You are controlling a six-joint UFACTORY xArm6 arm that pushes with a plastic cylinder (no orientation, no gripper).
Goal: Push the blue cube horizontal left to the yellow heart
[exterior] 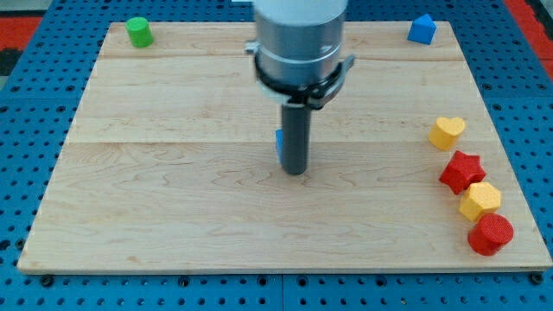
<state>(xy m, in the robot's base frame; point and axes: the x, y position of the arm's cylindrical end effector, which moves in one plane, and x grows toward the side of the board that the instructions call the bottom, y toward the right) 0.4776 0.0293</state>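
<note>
Blue cube mostly hidden behind rod, only a sliver visible; arm's top cut off.

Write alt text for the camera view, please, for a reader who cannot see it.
My tip rests near the middle of a wooden board, almost hiding the blue cube behind the rod. At the view's right sit a yellow heart, red star, yellow block and red cylinder; a green cylinder and blue block occupy the top corners.
</note>
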